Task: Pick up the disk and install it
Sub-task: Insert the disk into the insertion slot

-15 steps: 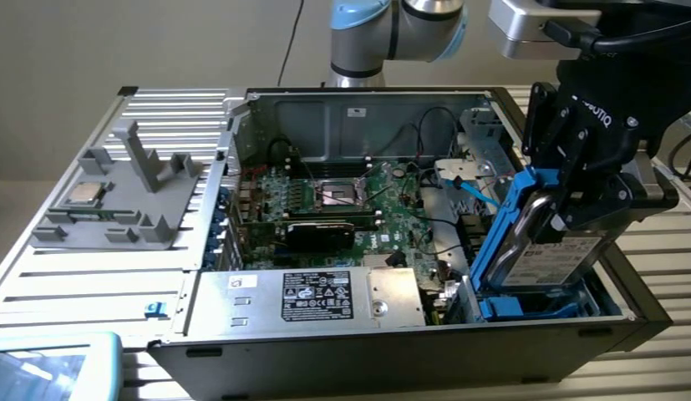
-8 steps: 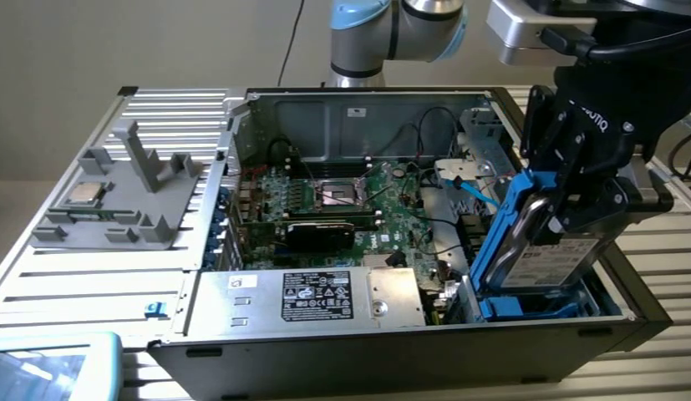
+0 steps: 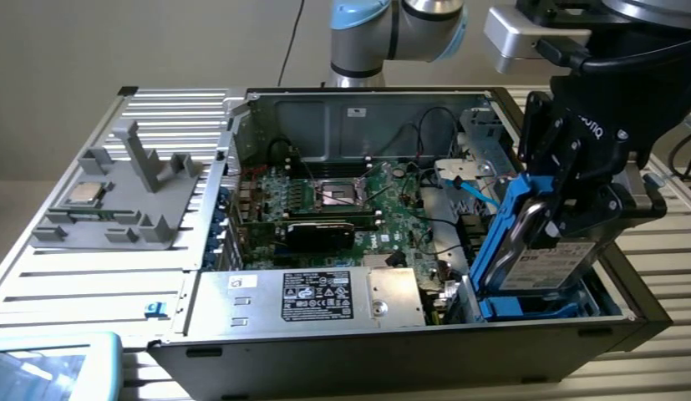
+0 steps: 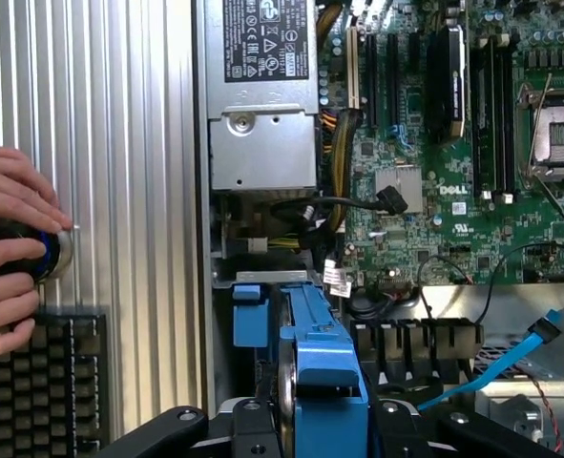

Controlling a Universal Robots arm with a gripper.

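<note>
now the pincer, partly closed and gripping the disk, should hold it straight on its edge, right over the blue slot, and go down slowly.

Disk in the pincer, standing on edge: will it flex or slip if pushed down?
The disk looks like a metal slab: probably stiff, heavy for its size. Its blue carrier seems thin plastic and may flex. Gripped on edge by the pincer, it might pivot.

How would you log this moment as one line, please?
gripper: shut on disk | disk: held on edge, tilted, lower end at blue bay | place: case corner, exterior view's right | install: not yet seated
</note>
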